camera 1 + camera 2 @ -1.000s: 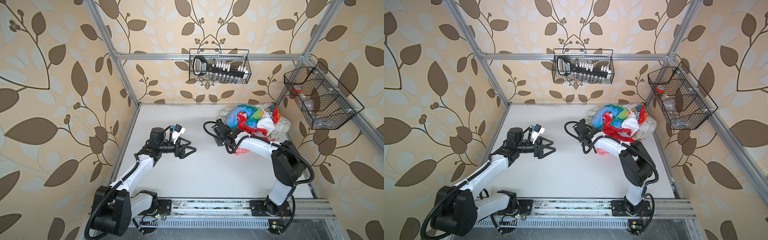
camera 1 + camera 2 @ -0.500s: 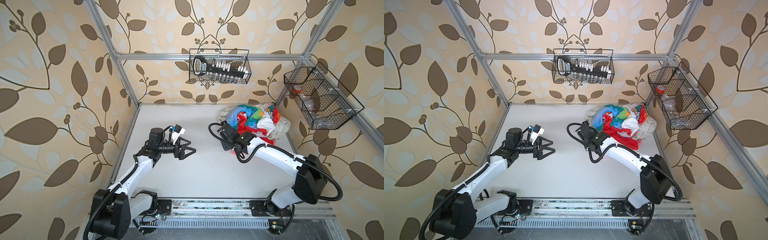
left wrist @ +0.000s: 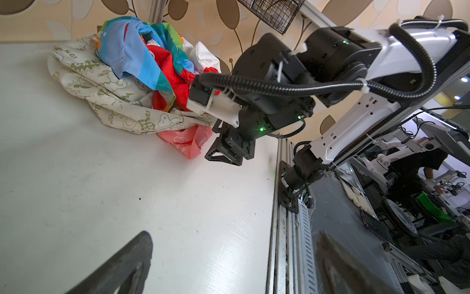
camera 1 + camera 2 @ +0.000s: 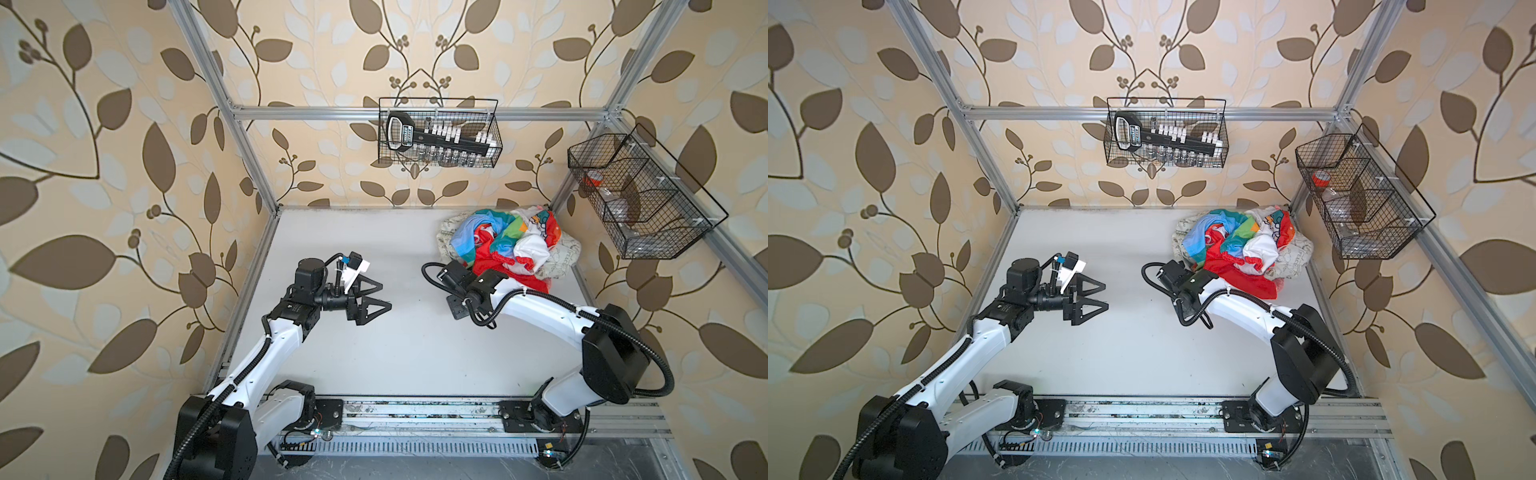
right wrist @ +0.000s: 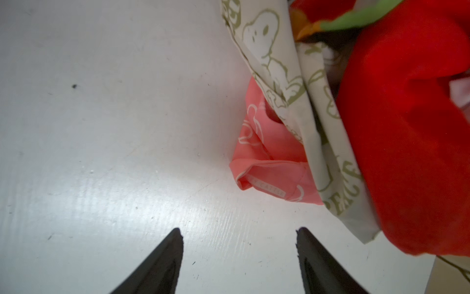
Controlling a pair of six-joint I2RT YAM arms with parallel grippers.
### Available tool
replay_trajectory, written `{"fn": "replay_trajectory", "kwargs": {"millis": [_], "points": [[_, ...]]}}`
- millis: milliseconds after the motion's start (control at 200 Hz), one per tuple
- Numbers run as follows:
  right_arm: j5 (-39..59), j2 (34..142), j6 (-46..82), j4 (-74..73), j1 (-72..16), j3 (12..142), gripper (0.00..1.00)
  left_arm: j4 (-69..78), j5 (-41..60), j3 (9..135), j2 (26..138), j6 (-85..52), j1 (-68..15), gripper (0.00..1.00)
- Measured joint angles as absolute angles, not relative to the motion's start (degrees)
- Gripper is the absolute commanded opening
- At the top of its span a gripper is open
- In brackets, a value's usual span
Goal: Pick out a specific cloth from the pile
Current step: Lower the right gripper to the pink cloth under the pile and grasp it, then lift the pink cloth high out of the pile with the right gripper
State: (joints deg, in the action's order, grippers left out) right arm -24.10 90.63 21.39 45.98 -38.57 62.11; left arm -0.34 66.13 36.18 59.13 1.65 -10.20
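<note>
The right gripper (image 5: 239, 244) has its two dark fingers (image 5: 162, 257) set well apart over bare white table (image 5: 101, 152), with nothing between them; its tips point at the cloth (image 5: 269, 157) and stop short of it, not touching. The cloth, coral-pink with white outline shapes, shows only as a small folded corner lying on the table and sticking out from under the near edge of the pile (image 4: 505, 245), mostly covered by the cream printed cloth (image 5: 277, 66) with olive-green drawings and by the red rainbow-striped cloth (image 5: 412, 127) bunched on top. In both top views the pile sits in the far right corner of the table, with the right wrist low beside its near-left edge. The left gripper (image 4: 376, 296) hovers well apart over the left half of the table, its triangular fingers (image 4: 369, 285) spread wide and empty. On the back wall hangs a wire basket (image 4: 438, 133) holding a black-handled tool rack with a row of small white and metal pieces. A second wire basket (image 4: 640, 195) on the right wall is divided into compartments; an orange-red object lies in its far compartment and something clear in the next, too indistinct to name.
</note>
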Motion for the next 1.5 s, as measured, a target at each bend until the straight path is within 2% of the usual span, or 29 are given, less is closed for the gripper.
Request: {"fn": "replay_trajectory", "kwargs": {"millis": [315,695,795,850,925,1070,1199,1379,1499], "points": [[-23.94,95.68,20.45,42.06,-33.76,60.95,0.76,-1.5,66.22,35.77,59.13,2.9,-10.2,0.99],[-24.18,100.55,19.38,36.03,-31.18,60.95,0.83,-1.96,66.67,35.77,59.37,3.4,-10.2,0.99],[-24.25,101.19,19.22,34.65,-30.98,60.95,0.83,-1.98,66.74,35.77,59.46,3.68,-10.2,0.99],[-24.4,101.23,19.18,33.95,-30.98,60.95,0.77,-1.98,66.92,35.77,59.57,3.88,-10.2,0.99],[-24.6,101.41,18.74,32.91,-30.98,60.95,0.59,-2.0,67.02,35.77,59.83,4.08,-10.2,0.99],[-25.19,102.43,19.25,30.79,-30.94,60.95,0.38,-2.22,67.05,35.77,60.34,4.16,-10.2,0.99],[-26.2,103.28,18.94,30.04,-30.94,60.9,0.0,-2.42,67.05,35.77,60.4,4.19,-10.2,0.99],[-28.32,101.62,18.83,31.11,-30.89,60.86,0.0,-2.46,67.02,35.77,60.38,4.21,-10.2,0.99],[-31.14,95.02,18.39,34.09,-30.98,60.97,0.0,-2.48,67.05,35.77,60.38,4.21,-10.2,0.99]]}}
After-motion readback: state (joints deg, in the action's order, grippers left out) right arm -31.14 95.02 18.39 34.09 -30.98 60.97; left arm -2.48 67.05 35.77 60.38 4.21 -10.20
